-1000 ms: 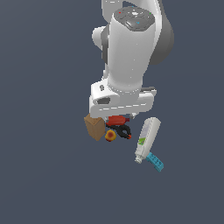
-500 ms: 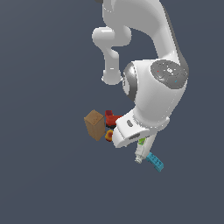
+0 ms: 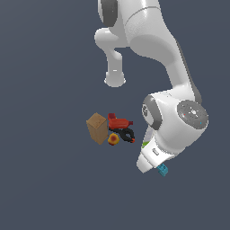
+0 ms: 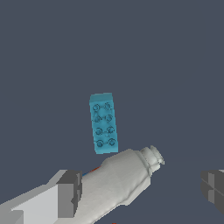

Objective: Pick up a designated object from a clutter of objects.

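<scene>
The designated object, a light-blue studded brick [image 4: 104, 123], lies flat just beyond the neck of the white bottle [image 4: 114, 183]. In the exterior view only one end of the brick [image 3: 162, 170] shows, poking out beside the arm's hand. That hand covers nearly all of the bottle, leaving a sliver of green label [image 3: 145, 144]. My gripper [image 4: 141, 190] is open and hovers above both; one dark finger [image 4: 70, 194] overlaps the bottle's body and the other finger [image 4: 214, 188] is far off to the side. Nothing is held. The clutter of objects sits at the exterior view's left.
A tan cardboard box [image 3: 97, 128], a red and black tool-like item [image 3: 120, 126] and a small orange-red fruit [image 3: 113, 139] cluster together, apart from the brick. The arm's white links rise above the scene. The floor is plain dark grey.
The arm's hand has swung toward the exterior view's right and come lower, from over the tool and box to over the bottle and brick. The bottle is now mostly hidden. No object has moved.
</scene>
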`<state>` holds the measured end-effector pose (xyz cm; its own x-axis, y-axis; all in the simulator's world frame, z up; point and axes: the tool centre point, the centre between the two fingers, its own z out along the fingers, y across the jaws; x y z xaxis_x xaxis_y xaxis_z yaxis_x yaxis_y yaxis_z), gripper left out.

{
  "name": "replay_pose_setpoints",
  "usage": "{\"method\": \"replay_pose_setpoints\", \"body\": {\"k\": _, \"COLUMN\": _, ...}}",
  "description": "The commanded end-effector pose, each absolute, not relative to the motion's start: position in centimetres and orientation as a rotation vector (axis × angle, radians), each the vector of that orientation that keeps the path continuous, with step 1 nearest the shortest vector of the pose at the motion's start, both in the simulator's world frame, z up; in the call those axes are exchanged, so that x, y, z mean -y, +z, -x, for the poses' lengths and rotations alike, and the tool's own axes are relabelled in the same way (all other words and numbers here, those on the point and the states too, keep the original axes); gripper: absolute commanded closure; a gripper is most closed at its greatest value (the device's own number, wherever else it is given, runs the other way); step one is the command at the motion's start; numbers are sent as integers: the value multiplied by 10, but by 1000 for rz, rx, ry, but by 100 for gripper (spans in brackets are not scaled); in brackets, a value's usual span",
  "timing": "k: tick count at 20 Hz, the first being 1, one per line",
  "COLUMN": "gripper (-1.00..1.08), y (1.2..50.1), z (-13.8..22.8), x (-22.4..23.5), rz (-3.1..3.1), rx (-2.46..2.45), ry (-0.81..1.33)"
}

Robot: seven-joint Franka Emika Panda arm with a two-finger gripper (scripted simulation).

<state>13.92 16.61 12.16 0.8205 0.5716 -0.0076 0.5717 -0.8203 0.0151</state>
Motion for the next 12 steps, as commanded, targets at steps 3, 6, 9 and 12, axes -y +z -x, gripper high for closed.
{"method": "replay_pose_setpoints", "body": {"k": 3, "gripper": -92, "y": 96, "z": -144, "x": -188, "rz": -2960, "rx": -1028, "ry": -1}}
{"method": "replay_pose_setpoints", "body": {"k": 6, "gripper": -92, "y": 84, "z": -145, "x": -197, "rz": -2950, "rx": -1068, "ry": -1}}
{"method": "replay_pose_setpoints", "body": {"k": 9, "gripper": -92, "y": 76, "z": -145, "x": -204, "rz": -2944, "rx": -1094, "ry": 0}}
{"method": "replay_pose_setpoints", "body": {"k": 12, "gripper": -92, "y": 72, "z": -145, "x": -206, "rz": -2941, "rx": -1105, "ry": 0}}
